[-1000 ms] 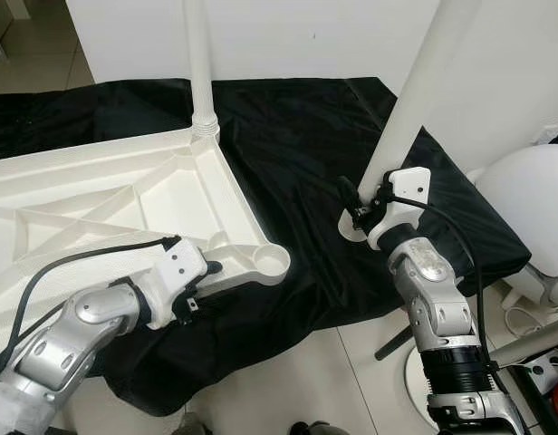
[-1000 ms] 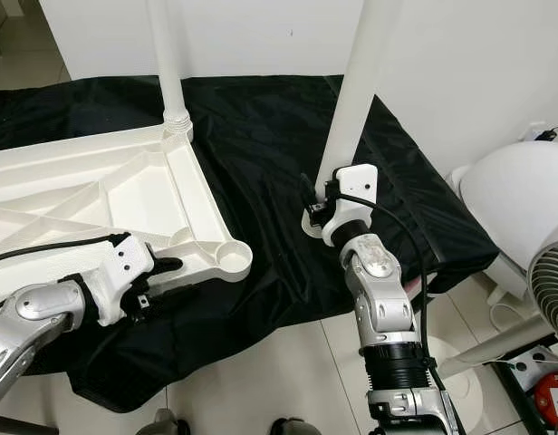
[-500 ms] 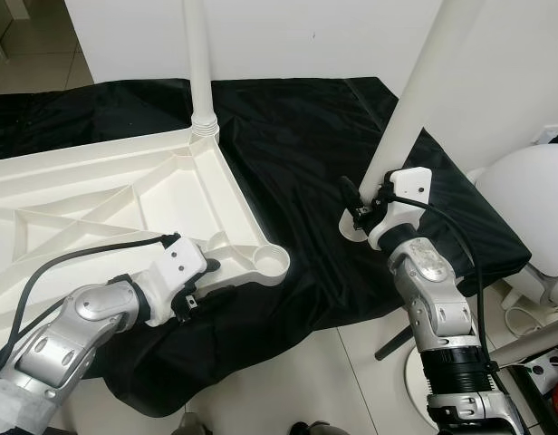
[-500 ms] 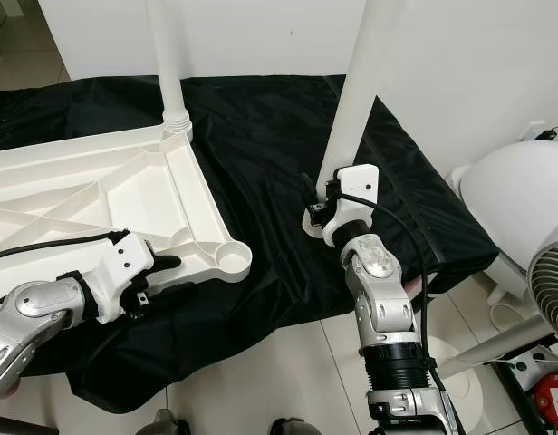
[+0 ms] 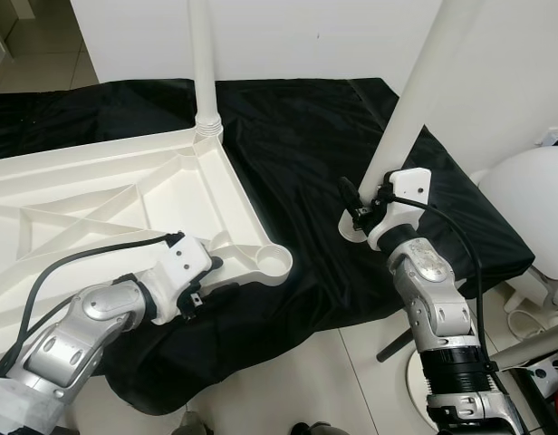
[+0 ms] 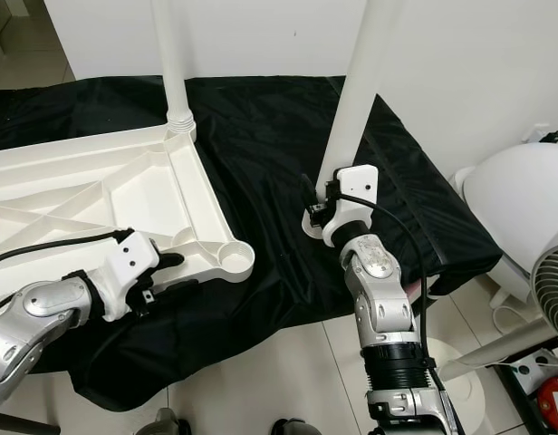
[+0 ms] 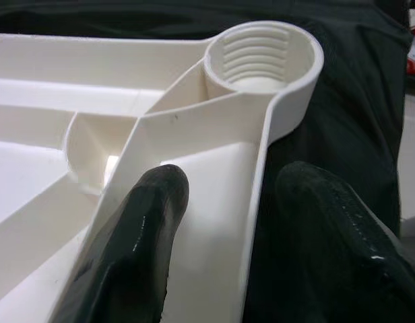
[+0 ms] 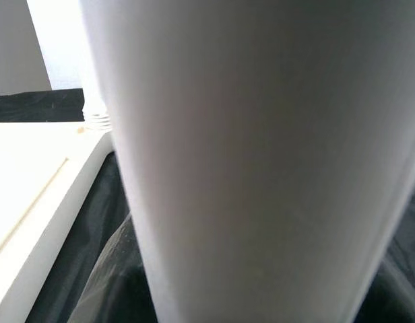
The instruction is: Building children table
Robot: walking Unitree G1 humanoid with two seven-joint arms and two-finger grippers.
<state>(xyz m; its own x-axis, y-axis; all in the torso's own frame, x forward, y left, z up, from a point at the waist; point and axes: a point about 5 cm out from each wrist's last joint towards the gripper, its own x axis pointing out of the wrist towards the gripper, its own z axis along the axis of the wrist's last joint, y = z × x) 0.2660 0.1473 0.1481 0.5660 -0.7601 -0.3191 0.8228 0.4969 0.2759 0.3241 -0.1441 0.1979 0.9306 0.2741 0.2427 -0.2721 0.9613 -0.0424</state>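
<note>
The white plastic table top [image 5: 98, 195] lies upside down on a black cloth. One white leg [image 5: 204, 63] stands screwed into its far corner. The near corner's threaded socket [image 5: 273, 263] [image 7: 261, 50] is empty. My left gripper [image 5: 206, 272] is open around the table top's rim just short of that socket, one black finger [image 7: 147, 222] inside the rim wall and the other outside. My right gripper [image 5: 360, 210] is shut on a loose white leg [image 5: 415, 100] [image 8: 261, 161], which leans slightly with its lower end resting on the cloth to the right of the table top.
The black cloth [image 5: 297, 136] covers a low surface that ends at tiled floor near me. A white rounded object [image 5: 533, 195] and a stand's base [image 5: 419, 376] sit at the right. A white wall runs behind.
My left arm has edged slightly right and forward along the rim. The right arm and its leg have stayed put. The view shifted a little.
</note>
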